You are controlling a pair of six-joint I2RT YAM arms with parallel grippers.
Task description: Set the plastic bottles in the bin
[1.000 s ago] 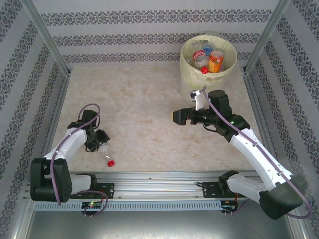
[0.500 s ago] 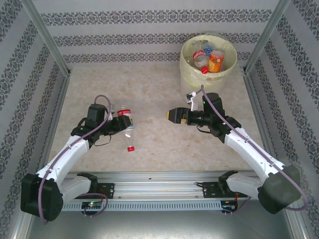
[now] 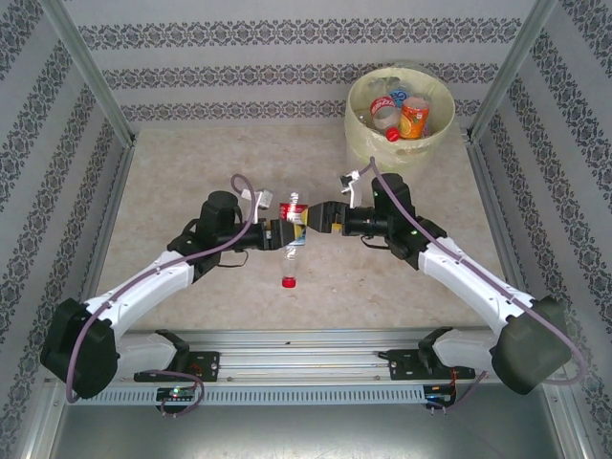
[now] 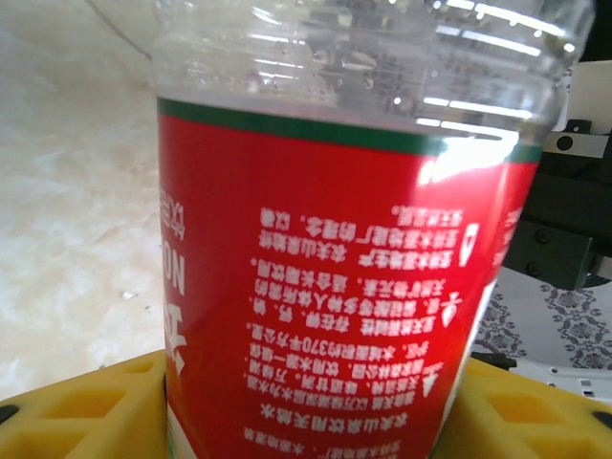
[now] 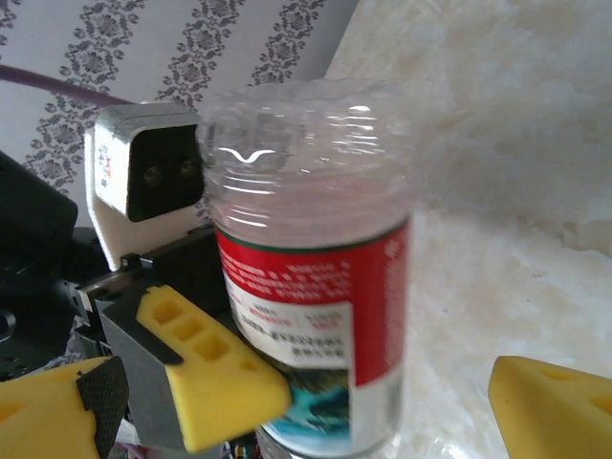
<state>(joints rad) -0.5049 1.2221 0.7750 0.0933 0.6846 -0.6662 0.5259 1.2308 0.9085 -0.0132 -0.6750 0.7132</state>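
The left pincer is clamped on a red-labelled bottle, yellow pads pressed to either side of the label. It holds the bottle clear of the tabletop near the middle, red cap at the end nearer the arm bases. The right pincer gapes wide around the same bottle, touching nothing. The bottle looks empty: light, thin-walled, easily dented, its label slick. The labelled band beside the left pads seems the firmest hold. The bin, well apart at far right, has other bottles in it.
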